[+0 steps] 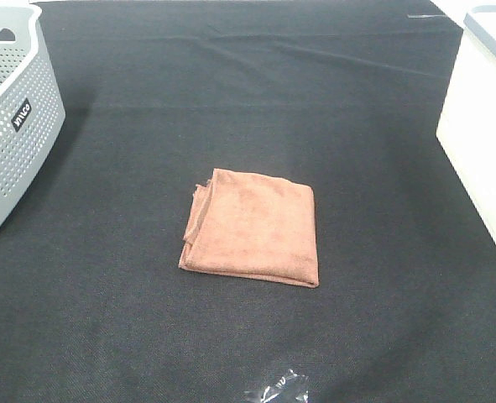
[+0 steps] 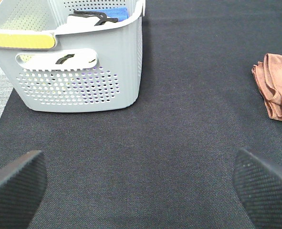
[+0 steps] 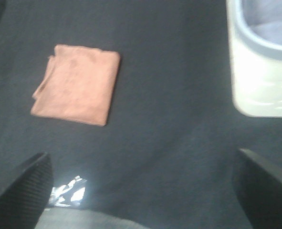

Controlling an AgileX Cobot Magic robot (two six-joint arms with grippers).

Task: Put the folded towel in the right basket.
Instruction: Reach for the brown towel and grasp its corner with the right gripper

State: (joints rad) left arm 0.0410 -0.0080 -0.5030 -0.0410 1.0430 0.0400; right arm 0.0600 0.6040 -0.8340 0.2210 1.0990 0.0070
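Observation:
The folded orange-brown towel [image 1: 252, 227] lies flat on the black table in the middle of the exterior view. It also shows in the right wrist view [image 3: 76, 83] and at the edge of the left wrist view [image 2: 276, 86]. The right basket [image 1: 487, 126] is white with a grey rim and stands at the table's right edge; the right wrist view [image 3: 260, 57] shows it too. Neither arm shows in the exterior view. My left gripper [image 2: 141, 191] is open and empty, low over bare cloth. My right gripper [image 3: 143, 191] is open and empty, higher over the table, apart from the towel.
A grey perforated basket [image 1: 13, 117] stands at the left edge; the left wrist view [image 2: 83, 62] shows blue, white and black items in it. A crumpled piece of clear plastic [image 1: 277, 388] lies near the table's front edge.

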